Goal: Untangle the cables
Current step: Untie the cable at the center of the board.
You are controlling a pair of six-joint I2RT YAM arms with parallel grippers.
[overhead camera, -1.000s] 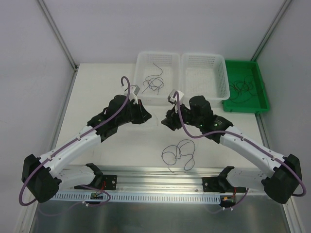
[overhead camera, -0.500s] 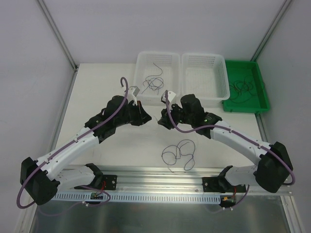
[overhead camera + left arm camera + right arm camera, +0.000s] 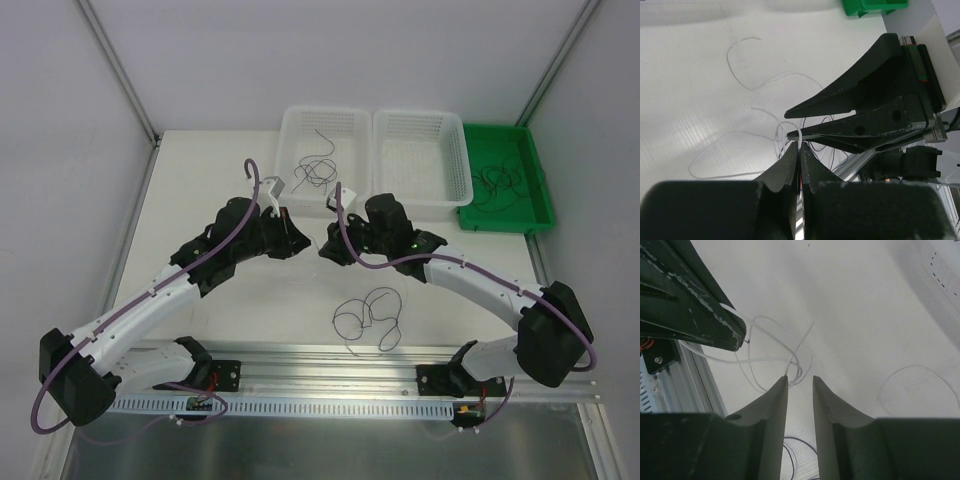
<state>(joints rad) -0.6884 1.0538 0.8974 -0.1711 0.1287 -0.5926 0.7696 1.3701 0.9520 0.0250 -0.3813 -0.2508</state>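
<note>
A loose tangle of thin black cables (image 3: pixel 369 315) lies on the table near the front rail. My two grippers meet above the table behind it. My left gripper (image 3: pixel 302 243) is shut on a thin white wire (image 3: pixel 767 113), which runs into its closed tips (image 3: pixel 800 145). More loops of this wire lie on the table. My right gripper (image 3: pixel 325 248) is slightly open, its tips (image 3: pixel 800 377) right at the white wire bundle (image 3: pixel 765 360), not closed on it. Its fingers (image 3: pixel 860 131) show in the left wrist view. The black cables (image 3: pixel 795 450) show below the right fingers.
Two white baskets stand at the back: the left one (image 3: pixel 290 150) holds a few dark cables (image 3: pixel 315 172), the right one (image 3: pixel 420 165) shows none. A green tray (image 3: pixel 535 205) at the back right holds more dark cables (image 3: pixel 497 182). A metal rail (image 3: pixel 330 350) runs along the front.
My right gripper has moved left and come tip to tip with my left gripper. The left gripper shifted only slightly. The black tangle has not moved.
</note>
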